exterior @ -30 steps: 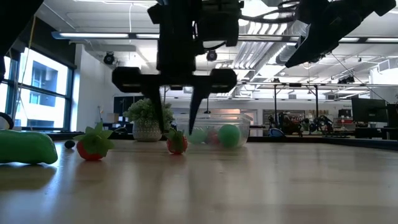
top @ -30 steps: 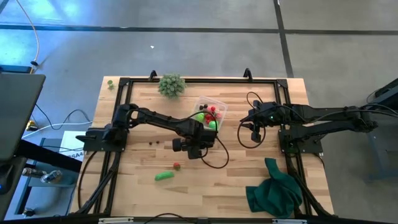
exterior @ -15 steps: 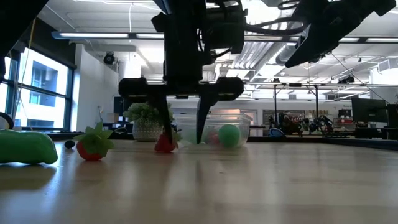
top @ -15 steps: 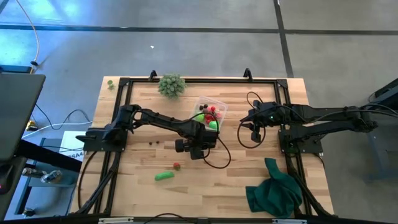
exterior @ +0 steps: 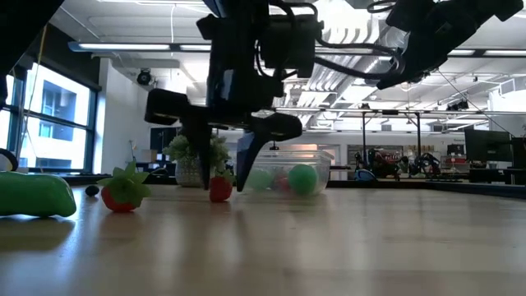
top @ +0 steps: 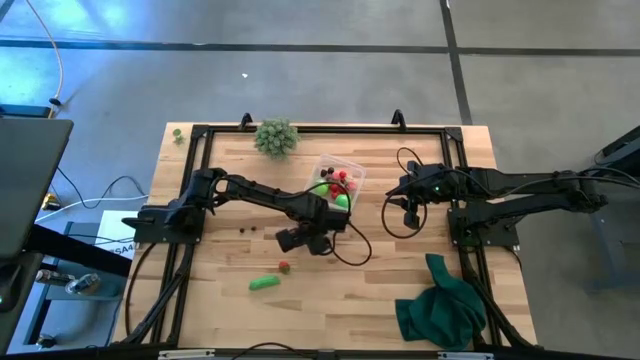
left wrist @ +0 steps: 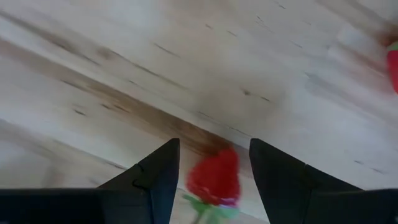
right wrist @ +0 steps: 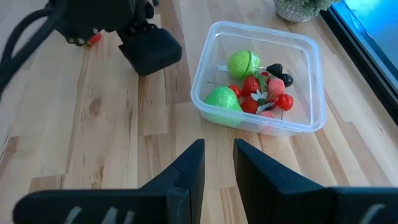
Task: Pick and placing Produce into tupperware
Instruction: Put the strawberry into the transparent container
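Container: the small clear square plastic tupperware (right wrist: 258,78) with rounded corners sits near the middle of the pale wooden table (top: 390,290), toward its far side, between the two arms.
Already inside: two bright green round pieces (right wrist: 243,63), several small red strawberries (right wrist: 251,86), a round red berry and a couple of dark berries (right wrist: 281,75), heaped loosely on the floor of the box.
Left gripper: the left gripper (left wrist: 214,168) is low over the table just near-left of the tupperware, fingers about half open and pointing down, with a small red toy strawberry with a green leafy top (left wrist: 215,179) lying on the wood between them; the fingers look apart from it, so it is not gripped.
Right gripper: the right gripper (right wrist: 216,163) hangs raised to the right of the tupperware, fingers a narrow gap apart and holding nothing; this arm waits.
Still out: a second red strawberry (exterior: 122,191) and a green oblong piece (top: 263,283) lie near-left of the working gripper; two tiny dark berries (top: 249,231) sit further left on the table.
Progress: judged somewhat past halfway, with roughly five pieces left, the strawberry between the left fingers likely next.
Not produce: a potted green plant (top: 275,135) at the far edge and a dark green cloth (top: 443,308) at the near right.
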Robot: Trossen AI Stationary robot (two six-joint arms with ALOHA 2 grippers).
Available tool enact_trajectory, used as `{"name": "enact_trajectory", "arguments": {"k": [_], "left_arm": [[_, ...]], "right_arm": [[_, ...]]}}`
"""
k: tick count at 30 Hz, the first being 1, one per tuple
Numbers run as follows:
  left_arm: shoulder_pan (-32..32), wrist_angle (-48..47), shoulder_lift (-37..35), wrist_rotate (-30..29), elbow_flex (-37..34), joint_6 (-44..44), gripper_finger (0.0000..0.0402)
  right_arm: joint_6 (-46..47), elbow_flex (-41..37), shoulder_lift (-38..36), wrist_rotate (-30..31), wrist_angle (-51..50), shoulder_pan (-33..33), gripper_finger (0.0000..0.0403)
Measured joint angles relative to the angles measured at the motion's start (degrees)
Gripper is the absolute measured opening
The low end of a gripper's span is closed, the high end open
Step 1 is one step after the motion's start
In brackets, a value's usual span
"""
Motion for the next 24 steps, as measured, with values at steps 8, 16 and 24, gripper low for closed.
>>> {"name": "enact_trajectory", "arguments": {"k": [8, 16, 24], "left_arm": [[0.0, -2.4, 0.0, 0.0, 0.0, 6.9, 0.0184], [0.1, -2.4, 0.0, -2.1, 0.0, 19.4, 0.0184], [0.6, -1.1, 1.4, -4.1, 0.1, 21.7, 0.0184]], "right_arm": [[0.0, 0.0, 0.0, -0.3, 0.0, 0.0, 0.0075], [0.0, 0.0, 0.0, -0.2, 0.0, 0.0, 0.0075], [0.0, 0.0, 0.0, -0.2, 0.0, 0.0, 0.0075]]}}
